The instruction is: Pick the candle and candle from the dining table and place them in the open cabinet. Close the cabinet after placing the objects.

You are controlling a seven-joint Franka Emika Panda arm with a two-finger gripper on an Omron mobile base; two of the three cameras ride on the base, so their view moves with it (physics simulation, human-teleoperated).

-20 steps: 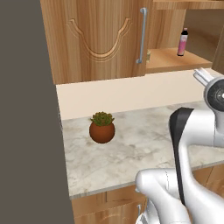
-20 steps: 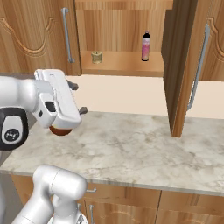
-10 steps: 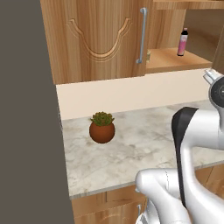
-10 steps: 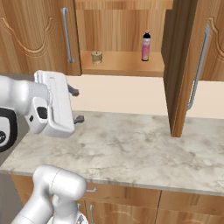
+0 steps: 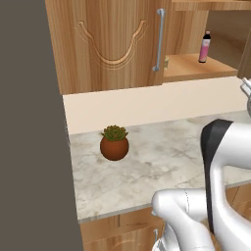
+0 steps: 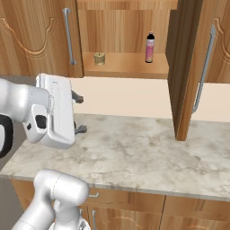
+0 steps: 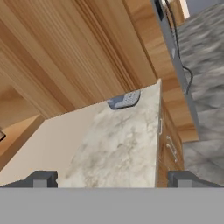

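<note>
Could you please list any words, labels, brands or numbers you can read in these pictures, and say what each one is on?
None can be read.
The pink bottle on the cabinet shelf shows no legible label.
The short golden candle carries no readable marking.
The small grey item on the counter is too blurred to read.

We can read no text, label, brand, number or sign anywhere; the pink bottle (image 6: pixel 150 47) at upper centre of the right base view looks blank

Even, bright rendered light – no glare. A soft shadow lies under the plant pot (image 5: pixel 114 147) on the table (image 5: pixel 162 162); edges look slightly coarse.
</note>
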